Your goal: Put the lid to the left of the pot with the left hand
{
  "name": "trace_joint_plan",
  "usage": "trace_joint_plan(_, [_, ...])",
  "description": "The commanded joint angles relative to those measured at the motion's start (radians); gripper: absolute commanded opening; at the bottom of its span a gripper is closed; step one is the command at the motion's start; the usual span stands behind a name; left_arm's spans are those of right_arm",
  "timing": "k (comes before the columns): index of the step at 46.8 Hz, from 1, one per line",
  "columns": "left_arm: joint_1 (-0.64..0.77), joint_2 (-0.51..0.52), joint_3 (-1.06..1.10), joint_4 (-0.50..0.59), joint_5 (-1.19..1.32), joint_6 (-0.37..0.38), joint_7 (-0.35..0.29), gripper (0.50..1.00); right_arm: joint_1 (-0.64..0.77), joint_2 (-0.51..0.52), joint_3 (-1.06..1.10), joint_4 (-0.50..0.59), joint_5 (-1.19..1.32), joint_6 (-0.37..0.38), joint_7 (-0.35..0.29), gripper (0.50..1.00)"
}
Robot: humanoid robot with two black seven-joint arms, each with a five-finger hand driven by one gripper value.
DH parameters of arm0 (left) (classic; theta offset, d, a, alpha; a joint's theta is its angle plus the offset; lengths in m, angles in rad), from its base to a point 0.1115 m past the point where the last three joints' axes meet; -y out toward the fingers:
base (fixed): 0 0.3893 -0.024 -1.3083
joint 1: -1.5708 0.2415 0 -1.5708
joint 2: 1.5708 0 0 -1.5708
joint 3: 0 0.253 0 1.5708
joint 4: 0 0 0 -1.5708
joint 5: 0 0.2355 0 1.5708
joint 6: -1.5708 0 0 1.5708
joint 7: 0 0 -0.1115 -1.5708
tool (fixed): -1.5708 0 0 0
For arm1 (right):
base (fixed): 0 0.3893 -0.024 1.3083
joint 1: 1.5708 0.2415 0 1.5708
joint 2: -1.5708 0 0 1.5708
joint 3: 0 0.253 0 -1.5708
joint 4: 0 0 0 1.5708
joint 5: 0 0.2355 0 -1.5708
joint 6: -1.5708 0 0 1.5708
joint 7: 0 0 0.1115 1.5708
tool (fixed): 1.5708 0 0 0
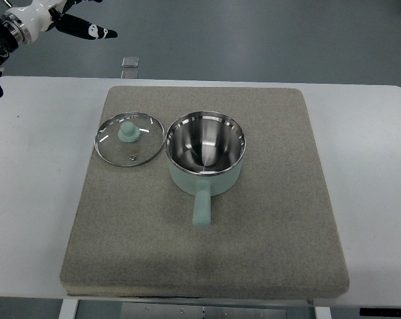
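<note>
- Top view is showing the left hand [87,30] hanging above the table's [34,199] far left corner, its fingers [97,31] stretching out straight and gripping nothing.
- The lid [129,138] is lying flat on the grey mat [267,232], toward the mat's far left corner, well apart from that hand.
- Its rim is sitting just beside the pot [205,153], on the pot's left.
- The pot is standing open near the mat's middle, handle pointing at the near edge.

This looks like a lab or test room, not a home kitchen. A plain white table [373,199] stands on a smooth grey floor [267,40]. A grey mat [267,239] lies on the table. A small square marker [130,62] sits on the floor.
</note>
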Motion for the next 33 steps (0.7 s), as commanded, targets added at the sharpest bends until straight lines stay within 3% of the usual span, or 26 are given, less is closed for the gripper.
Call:
trace_joint_plan(1, [0.023,-0.043,0.001,0.052,-0.134,0.002,0.0,0.894,0.0,0.0,0.0,0.0,0.0,0.0,0.0,0.921])
trace_joint_plan(9, [0.097,-0.146,-0.002,0.163,-0.297,0.021,0.045,0.866,0.0,0.0,0.0,0.0,0.0,0.0,0.0,0.921])
trace_joint_plan(33, [0.201,-0.189,-0.019,0.17,-0.72,-0.037,0.031,0.861,0.0,0.0,0.0,0.0,0.0,0.0,0.0,0.921])
